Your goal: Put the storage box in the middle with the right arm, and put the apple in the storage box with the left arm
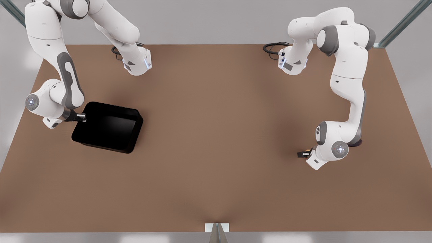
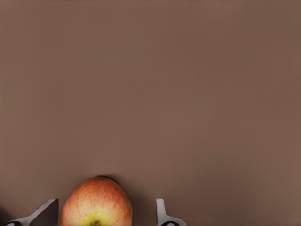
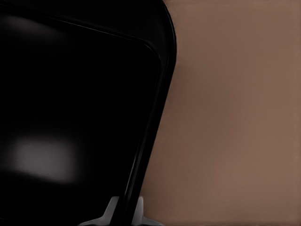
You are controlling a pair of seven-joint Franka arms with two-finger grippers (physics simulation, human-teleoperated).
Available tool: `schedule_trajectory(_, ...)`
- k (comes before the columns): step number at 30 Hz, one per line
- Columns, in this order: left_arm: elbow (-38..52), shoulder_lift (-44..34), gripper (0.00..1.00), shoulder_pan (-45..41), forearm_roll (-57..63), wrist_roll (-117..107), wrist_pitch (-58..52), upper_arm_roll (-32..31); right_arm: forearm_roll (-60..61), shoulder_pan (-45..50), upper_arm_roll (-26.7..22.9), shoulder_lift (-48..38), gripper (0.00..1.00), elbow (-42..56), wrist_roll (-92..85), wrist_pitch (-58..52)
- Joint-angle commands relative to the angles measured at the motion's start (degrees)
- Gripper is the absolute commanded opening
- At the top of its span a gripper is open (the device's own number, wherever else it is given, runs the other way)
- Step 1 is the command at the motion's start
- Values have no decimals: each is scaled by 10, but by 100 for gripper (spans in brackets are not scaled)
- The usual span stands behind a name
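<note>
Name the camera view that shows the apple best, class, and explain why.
The left wrist view: the apple sits between the left gripper's open fingers. In the front view that arm covers it. The right wrist view shows the right gripper clamping the storage box wall.

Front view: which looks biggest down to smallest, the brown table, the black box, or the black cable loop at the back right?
1. Brown table, largest by far.
2. Storage box, with the right gripper at its wall.
3. Cable loop, smallest.

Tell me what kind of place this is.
Likely a simulated robot test bench: a bare brown table with metal frame struts, two white arms mounted at its far edge, and just a storage box and an apple to handle.
</note>
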Motion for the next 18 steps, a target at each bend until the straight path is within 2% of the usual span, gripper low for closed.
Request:
schedule_trajectory(1, 0, -1, 100, 1, 0, 0, 0, 0, -1, 0, -1, 0, 21, 0, 1, 1)
schedule_trajectory(12, 0, -5, 100, 11, 0, 5, -2, -3, -1, 0, 0, -5, 21, 9, 2, -15)
schedule_trajectory(18, -1, -3, 100, 11, 1, 6, -3, -6, 5, 11, 11, -25, 21, 112, 40, -180)
